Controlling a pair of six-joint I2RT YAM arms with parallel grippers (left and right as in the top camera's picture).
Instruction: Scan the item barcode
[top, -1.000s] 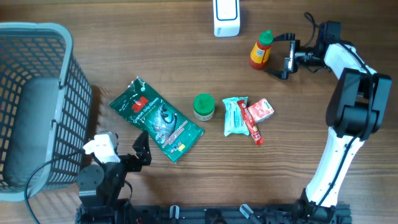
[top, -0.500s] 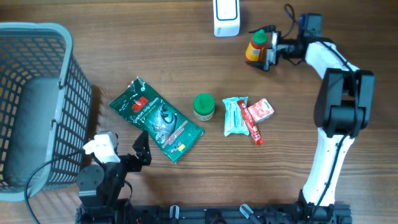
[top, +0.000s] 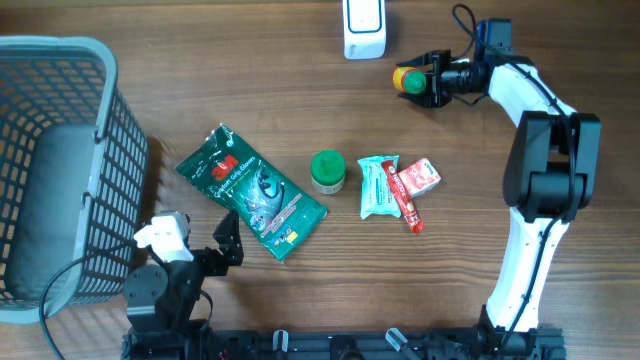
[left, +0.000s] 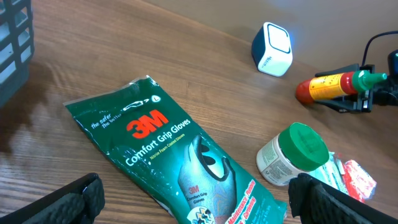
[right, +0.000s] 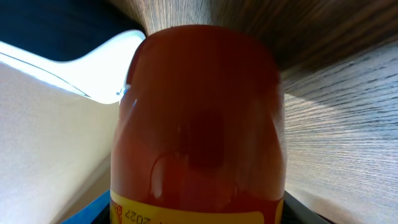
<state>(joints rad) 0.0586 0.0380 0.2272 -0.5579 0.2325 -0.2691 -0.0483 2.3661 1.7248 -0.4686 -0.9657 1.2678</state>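
Note:
A red sauce bottle (top: 406, 78) with a yellow label and green cap lies tipped on its side at the back of the table, cap toward my right gripper (top: 432, 78), which is shut on it. In the left wrist view the sauce bottle (left: 324, 86) is horizontal and held just off the wood. It fills the right wrist view, where only the sauce bottle's (right: 199, 118) red body and label edge show. The white scanner (top: 364, 28) stands just left of it. My left gripper (left: 199, 208) hangs open over the near table.
A grey mesh basket (top: 60, 170) fills the left side. A green 3M gloves pack (top: 250, 190), a green-lidded jar (top: 327, 171), a teal packet (top: 377, 187) and a red packet (top: 416, 180) lie across the middle.
My right gripper moved left onto the upright bottle and closed on it. The bottle has tipped onto its side and shifted slightly toward the scanner. The left arm stayed still.

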